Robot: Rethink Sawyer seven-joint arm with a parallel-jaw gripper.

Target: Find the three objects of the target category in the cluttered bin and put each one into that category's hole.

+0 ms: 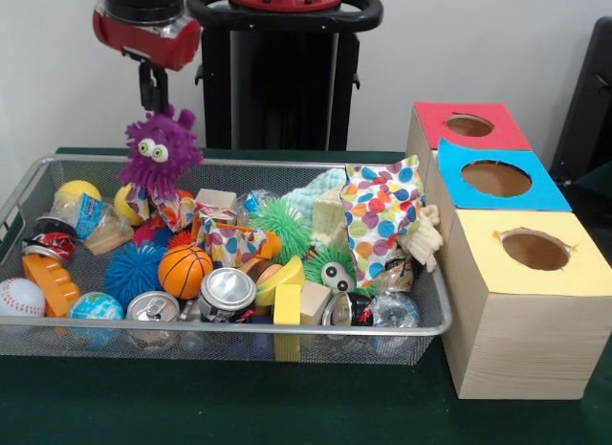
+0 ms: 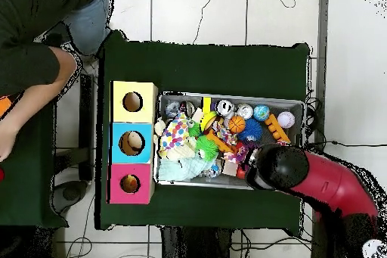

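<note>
Hanging from the red and black arm, the hand (image 1: 153, 93) is closed on the top tuft of a fuzzy purple monster toy with two bulging eyes (image 1: 160, 153), which dangles above the far-left part of the silver wire-mesh bin (image 1: 239, 338); whether the toy's underside touches the clutter below cannot be told. In the overhead view the arm's round black head (image 2: 281, 168) covers the hand and the toy.

Bin contents, by clock face from the monster toy in the front view:
- 9 o'clock: yellow ball (image 1: 77, 190).
- 6 o'clock: spiky blue ball (image 1: 133, 270); just beside it, small orange basketball (image 1: 185, 271).
- 7 o'clock: white baseball (image 1: 20, 297); globe-printed ball (image 1: 95, 307).
- 5 o'clock: two silver drink cans lying top-outward (image 1: 227, 292).
- 4 o'clock: spiky green ball (image 1: 281, 226); yellow wooden block (image 1: 288, 304); polka-dot paper bag (image 1: 382, 215).

The bin stands on the green worktop (image 1: 287, 407). At 3 o'clock of the bin, touching or just beside its end, stands a row of three wooden boxes, each with a round hole: yellow-topped box (image 1: 526, 301) nearest, blue-topped box (image 1: 495, 180) in the middle, red-topped box (image 1: 469, 126) farthest.

Overhead view, 10 o'clock corner: a person's dark sleeve (image 2: 34, 58).
</note>
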